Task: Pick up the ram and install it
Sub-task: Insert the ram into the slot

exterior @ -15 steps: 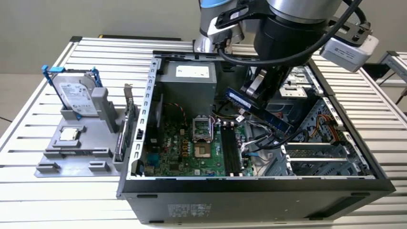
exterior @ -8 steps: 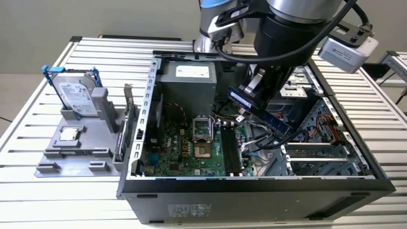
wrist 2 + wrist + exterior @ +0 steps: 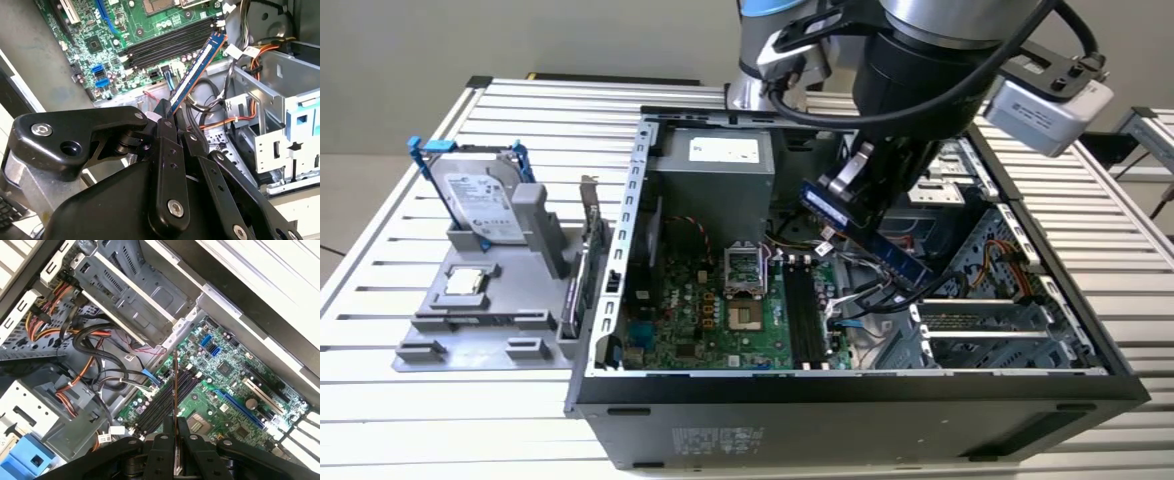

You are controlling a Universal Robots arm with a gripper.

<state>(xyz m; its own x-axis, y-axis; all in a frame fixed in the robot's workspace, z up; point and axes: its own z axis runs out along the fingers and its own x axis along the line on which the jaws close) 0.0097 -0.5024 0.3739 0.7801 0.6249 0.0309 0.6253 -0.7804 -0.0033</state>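
Note:
My gripper (image 3: 857, 188) is shut on the ram (image 3: 867, 236), a thin dark stick with a blue sheen, and holds it tilted above the motherboard (image 3: 707, 320) inside the open computer case (image 3: 854, 385). The black ram slots (image 3: 807, 315) lie below and a little toward the exterior view's left of the stick's lower end. In the second wrist view the ram (image 3: 195, 70) runs out from my gripper (image 3: 171, 116) toward the slots (image 3: 165, 47). In the first wrist view the ram (image 3: 175, 385) shows edge-on above my gripper (image 3: 176, 427), hanging over the slots (image 3: 162, 402) without touching them.
A grey fixture (image 3: 480, 310) at the exterior view's left carries a silver hard drive (image 3: 480, 195) with blue rails, a processor (image 3: 464, 283) and a card with a metal bracket (image 3: 587, 260). Loose cables (image 3: 867, 295) and the drive cage (image 3: 987, 310) crowd the case beside the slots.

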